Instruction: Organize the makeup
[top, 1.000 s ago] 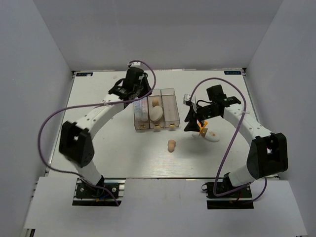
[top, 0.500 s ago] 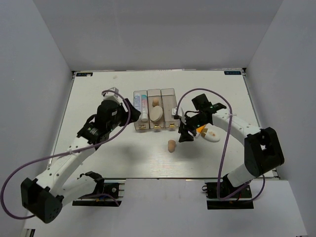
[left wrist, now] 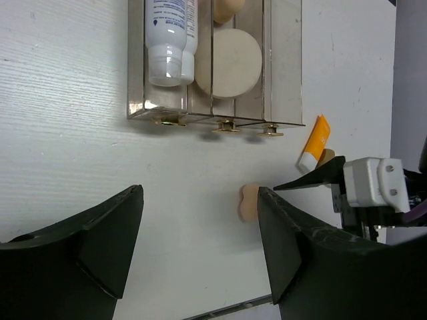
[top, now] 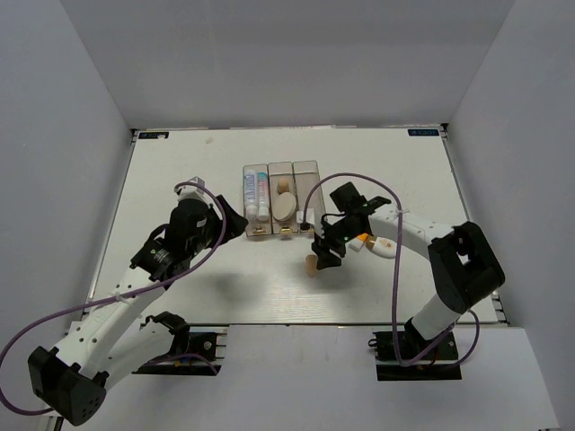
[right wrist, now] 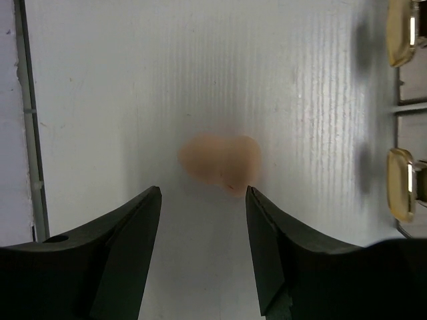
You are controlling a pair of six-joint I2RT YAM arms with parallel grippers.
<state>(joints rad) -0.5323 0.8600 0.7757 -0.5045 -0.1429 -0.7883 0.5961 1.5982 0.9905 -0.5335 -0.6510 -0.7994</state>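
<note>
1. One loose beige sponge [right wrist: 220,162] lies on the table [top: 180,180], in front of the clear box [top: 307,193] and apart from it.
2. Right gripper [right wrist: 203,193]: jaws parted, nothing between them. The sponge lies just ahead of the fingertips, centred on the gap.
3. Sponge long axis: crosswise in the right wrist view, along the line from one finger to the other. Judgement: the gap looks barely wider than the sponge end to end, so a straight advance leaves little margin. A wrist turn would take it across the narrower width.
4. Nearer arm: right. Left gripper [left wrist: 200,200] is released and empty, well apart from the sponge, off the box's left front.
5. Other items:
   - White tube [left wrist: 170,33]: left compartment.
   - Round puff [left wrist: 228,63] and second sponge [left wrist: 227,8]: middle compartment.
   - Orange-white tube [left wrist: 315,141] and white oval bottle [top: 384,249]: on the table beside the right arm.
6. Writing: blue print on the white tube's label, too small to read. No other text is legible.
</note>
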